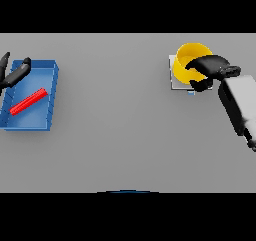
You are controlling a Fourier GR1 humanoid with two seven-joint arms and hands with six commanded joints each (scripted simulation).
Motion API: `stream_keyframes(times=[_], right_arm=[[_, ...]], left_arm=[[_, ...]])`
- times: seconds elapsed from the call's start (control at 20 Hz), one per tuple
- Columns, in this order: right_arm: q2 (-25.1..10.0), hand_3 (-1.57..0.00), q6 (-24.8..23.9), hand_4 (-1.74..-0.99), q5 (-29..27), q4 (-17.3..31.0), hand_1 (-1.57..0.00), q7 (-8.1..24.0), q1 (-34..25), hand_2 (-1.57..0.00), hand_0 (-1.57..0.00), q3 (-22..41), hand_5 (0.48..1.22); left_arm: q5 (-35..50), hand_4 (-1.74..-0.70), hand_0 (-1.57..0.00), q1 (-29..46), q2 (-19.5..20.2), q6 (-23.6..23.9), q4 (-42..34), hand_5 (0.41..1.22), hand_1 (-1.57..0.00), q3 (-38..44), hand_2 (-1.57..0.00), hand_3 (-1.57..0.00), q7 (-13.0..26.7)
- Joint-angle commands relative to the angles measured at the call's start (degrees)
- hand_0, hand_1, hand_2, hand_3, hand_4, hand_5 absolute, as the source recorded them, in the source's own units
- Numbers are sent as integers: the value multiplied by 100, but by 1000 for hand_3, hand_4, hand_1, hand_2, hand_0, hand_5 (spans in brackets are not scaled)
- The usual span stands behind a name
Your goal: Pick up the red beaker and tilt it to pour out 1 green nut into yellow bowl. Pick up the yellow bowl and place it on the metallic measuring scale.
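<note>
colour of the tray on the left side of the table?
Blue. The tray shows in the head view, with a red beaker lying in it.

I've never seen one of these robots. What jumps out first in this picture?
The yellow bowl at the far right, sitting on the metallic scale, with the right hand curled around its rim. At the far left, a blue tray holds a red object, the left hand over its corner.

We see a grey tabletop (120, 130). On it at our left lies a blue tray (50, 92). Well apart, at our far right, sits a pale metallic scale (173, 82). The stretch between them is plain grey.
</note>
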Motion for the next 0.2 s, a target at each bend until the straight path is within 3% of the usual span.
stream_keyframes(times=[0.0,0.15], right_arm=[[0,-352,8,-1431,0,15,-124,68,56,-202,-77,-4,799],[-34,-272,143,-1410,-71,-68,-63,151,90,-103,-39,-52,759]], left_arm=[[-10,-722,1,20,0,30,-42,697,1,-13,1,1,3],[14,-720,1,22,32,-64,23,693,1,12,1,1,-35]])
